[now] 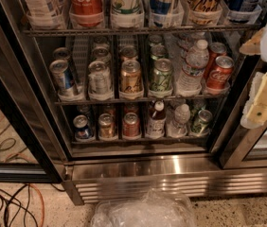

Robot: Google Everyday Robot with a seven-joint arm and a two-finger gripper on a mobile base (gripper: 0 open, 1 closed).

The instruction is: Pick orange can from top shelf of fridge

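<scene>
Open fridge [171,170] seen from the front, looking down slightly. The gripper [265,97] is at the right edge, level with the middle rack, in front of the right door frame. It shows as cream and white parts, touching no drink. It is open.

The top shelf [138,30] runs across the top of the view, with six drinks in its front row, each in a whitish tray and with its top cut off. From left they are a pale container, a red Coca-Cola can [86,1], a white and green can, a blue can, the orange can [204,0] and a dark blue can. The orange can stands fifth from the left, upright, well above and left of the gripper.

The middle rack's front row holds five cans and one water bottle [193,67], with more cans behind them. The lowest rack's front row holds four cans and two bottles.

On the floor lie crumpled clear plastic [143,212] in front of the fridge and loose cables [10,202] at the left.
</scene>
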